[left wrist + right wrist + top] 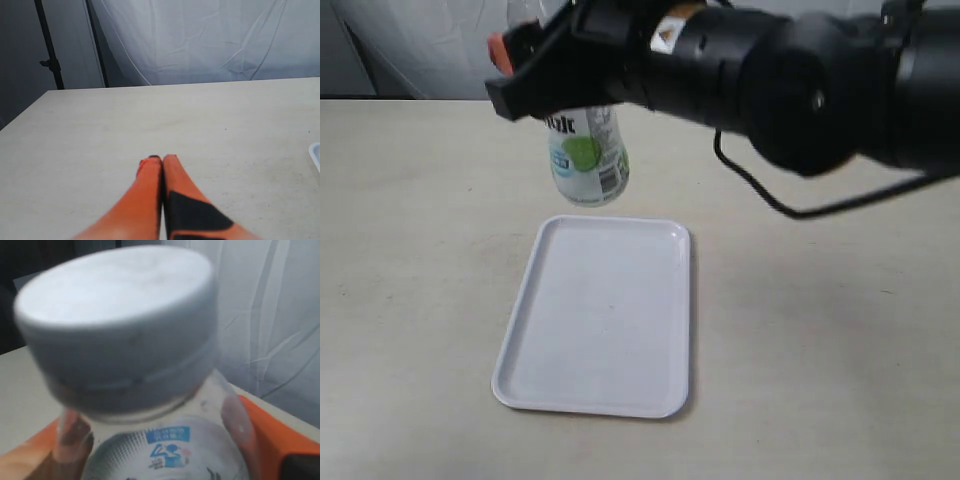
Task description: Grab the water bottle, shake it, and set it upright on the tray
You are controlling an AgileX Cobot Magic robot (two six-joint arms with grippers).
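The water bottle [586, 155] hangs in the air above the far edge of the white tray [600, 312], label with the green lime facing the exterior camera. My right gripper [545, 75] is shut on its upper body, reaching across from the right. In the right wrist view the white cap [117, 322] fills the frame, with the clear shoulder and blue-printed label of the water bottle [167, 445] below it and orange fingers [265, 440] on both sides. My left gripper [161, 159] is shut on nothing, well above bare table; it does not show in the exterior view.
The tray lies flat on a beige table [820, 330]. The black right arm [790, 80] and a hanging cable [790, 205] span the upper right. A white curtain [210, 40] and a black stand pole [50, 50] stand behind the table. The tray's corner [316, 152] shows in the left wrist view.
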